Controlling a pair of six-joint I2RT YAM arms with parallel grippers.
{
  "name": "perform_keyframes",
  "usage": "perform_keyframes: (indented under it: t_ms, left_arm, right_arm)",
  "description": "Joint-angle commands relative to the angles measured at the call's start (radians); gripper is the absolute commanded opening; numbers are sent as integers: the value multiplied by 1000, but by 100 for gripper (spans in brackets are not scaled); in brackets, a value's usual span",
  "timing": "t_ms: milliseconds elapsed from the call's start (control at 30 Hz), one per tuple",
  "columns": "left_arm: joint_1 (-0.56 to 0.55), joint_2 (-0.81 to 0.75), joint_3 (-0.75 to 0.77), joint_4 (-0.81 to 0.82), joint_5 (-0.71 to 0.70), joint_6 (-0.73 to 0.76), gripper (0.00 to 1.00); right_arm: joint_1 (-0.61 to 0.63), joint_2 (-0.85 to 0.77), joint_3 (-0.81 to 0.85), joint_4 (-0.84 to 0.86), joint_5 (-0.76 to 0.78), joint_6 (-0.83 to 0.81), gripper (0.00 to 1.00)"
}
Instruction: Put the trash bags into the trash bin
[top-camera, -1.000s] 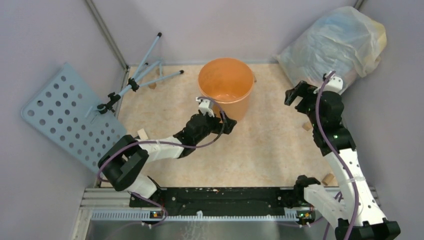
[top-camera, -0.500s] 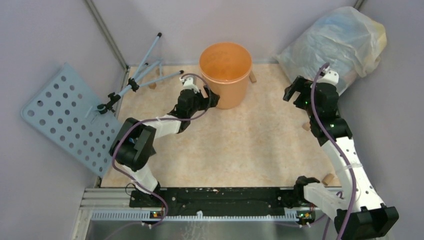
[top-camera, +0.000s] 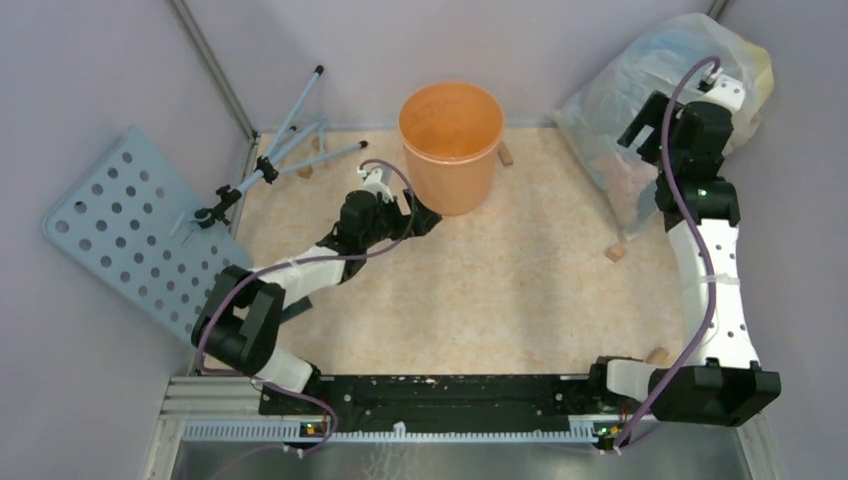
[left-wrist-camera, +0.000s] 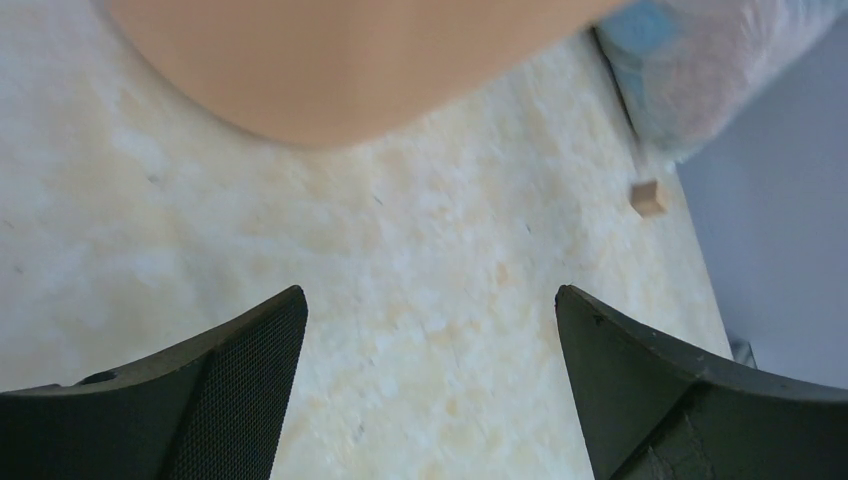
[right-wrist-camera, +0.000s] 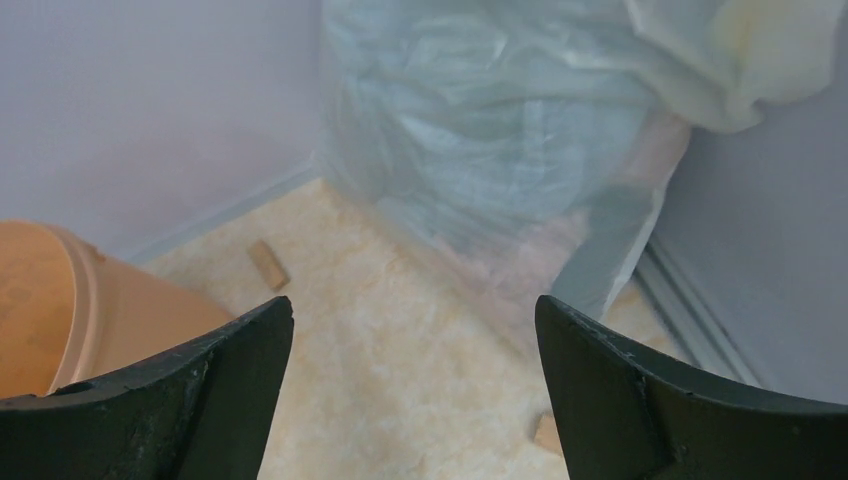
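Orange bucket (top-camera: 450, 140) stands upright; left pincer (top-camera: 425, 215) gapes empty by its base, right pincer (top-camera: 642, 128) gapes empty facing translucent bag (top-camera: 610, 100).

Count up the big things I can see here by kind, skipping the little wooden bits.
Robot arms: 2
Orange bucket: 1
Stuffed see-through bag: 1
Panel with holes: 1
Tripod stand: 1
Total: 6

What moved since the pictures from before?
The orange bucket slid away toward the back, and the left arm shifted left beside it. The right arm swung to the big stuffed bag. Both jaws stayed open, holding nothing; the bag stayed put.
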Motion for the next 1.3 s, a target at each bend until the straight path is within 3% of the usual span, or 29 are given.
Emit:
perform_keyframes:
  t_ms: [0, 100, 267, 433, 667, 833, 1033, 1267]
  left_arm:
    - [-49, -135, -72, -45, 126, -19, 99]
    - [-95, -185, -80, -128, 150, 31, 99]
    - [-127, -240, -101, -178, 184, 50, 99]
    - [-150, -243, -47, -235, 210, 87, 99]
    - [-178, -191, 2, -241, 176, 116, 99]
    - [-202, -141, 38, -242, 184, 127, 99]
    - [-205, -95, 71, -245, 180, 134, 99]
    - [-207, -53, 90, -219, 192, 117, 99]
  right_arm:
    - [-68, 39, 131, 7, 52, -64, 90]
    - [-88, 88, 191, 25, 84, -171, 90]
    - [-88, 207, 254, 89, 309, -387, 94]
    - [-99, 275, 259, 213, 455, -479, 99]
    - [-207, 273, 277, 257, 354, -446, 99]
    - [-276, 270, 288, 297, 199, -425, 99]
    - [-281, 419, 452, 221, 175, -435, 98]
    - [-281, 591, 725, 17, 168, -422, 95]
